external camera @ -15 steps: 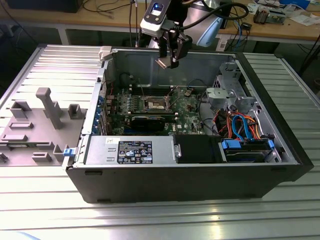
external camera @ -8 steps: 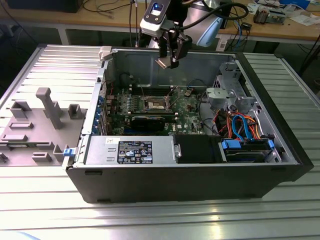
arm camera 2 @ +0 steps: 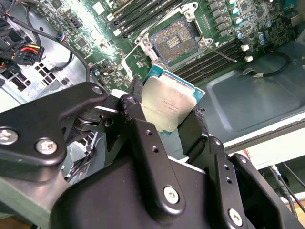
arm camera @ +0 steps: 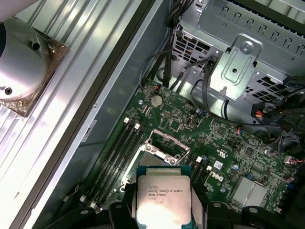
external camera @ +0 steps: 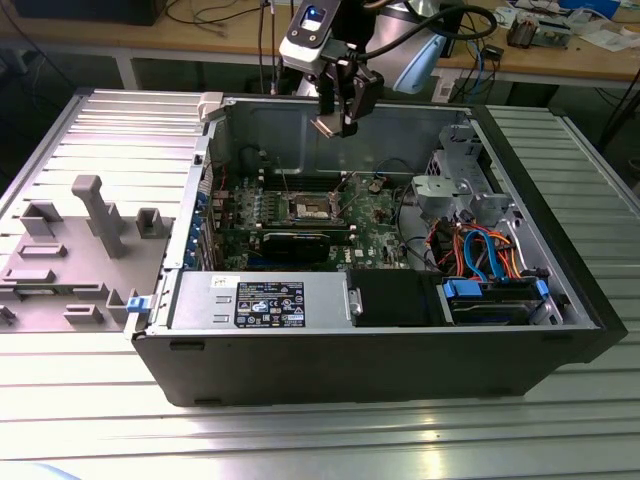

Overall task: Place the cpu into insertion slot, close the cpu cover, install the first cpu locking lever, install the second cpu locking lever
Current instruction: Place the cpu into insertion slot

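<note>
The gripper (arm camera 2: pixel 167 109) pinches the chip (arm camera 2: pixel 167 102) by two opposite edges, a black finger (arm camera 2: pixel 135 102) pressed against each. It hangs in the air over the far side of the open computer case (external camera: pixel 400 365) in the exterior view, well apart from the socket (external camera: pixel 310 208) on the green board (external camera: pixel 378 215) below. The chip (arm camera: pixel 163 198) turns its silver-grey top toward both wrist cameras, and several lines of dark print run across that top from one finger toward the other. A green border shows around the metal. The chip is nearly square, with one side slightly longer than the other. In the first wrist view its nearest edge is cut off, and it hides the near rim of the socket (arm camera: pixel 153 160), whose thin metal cover (arm camera: pixel 167 142) stands lifted off the pin field. In the second wrist view the socket (arm camera 2: pixel 177 40) lies bare, its brownish pin field open. In the exterior view the chip (external camera: pixel 327 126) is only a small pale patch at the gripper (external camera: pixel 338 120). A white and blue label (external camera: pixel 268 303) sits on the grey box at the case's near edge, with print too fine to make out.
</note>
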You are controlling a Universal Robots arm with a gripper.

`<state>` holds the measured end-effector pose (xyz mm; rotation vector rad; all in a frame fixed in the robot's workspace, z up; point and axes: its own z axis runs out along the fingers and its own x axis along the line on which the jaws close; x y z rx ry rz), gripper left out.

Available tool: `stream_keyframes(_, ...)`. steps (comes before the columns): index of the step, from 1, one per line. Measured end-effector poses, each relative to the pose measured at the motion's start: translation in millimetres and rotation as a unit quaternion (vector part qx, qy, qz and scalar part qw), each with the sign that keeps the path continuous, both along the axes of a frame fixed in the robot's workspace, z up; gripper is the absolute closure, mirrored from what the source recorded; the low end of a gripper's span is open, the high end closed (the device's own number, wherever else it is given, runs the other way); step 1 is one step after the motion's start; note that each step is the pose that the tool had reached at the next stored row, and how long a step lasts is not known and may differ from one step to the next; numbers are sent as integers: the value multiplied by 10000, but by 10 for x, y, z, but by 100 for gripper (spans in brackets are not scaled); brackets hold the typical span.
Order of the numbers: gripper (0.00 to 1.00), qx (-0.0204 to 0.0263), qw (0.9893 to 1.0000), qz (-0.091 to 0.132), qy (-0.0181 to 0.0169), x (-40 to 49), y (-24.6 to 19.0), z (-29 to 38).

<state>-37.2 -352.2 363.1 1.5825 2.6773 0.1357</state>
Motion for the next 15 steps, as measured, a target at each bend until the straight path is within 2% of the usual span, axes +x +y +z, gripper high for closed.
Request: stream_keyframes(15, 46, 0, 10000, -89, 0, 0, 0, -1)
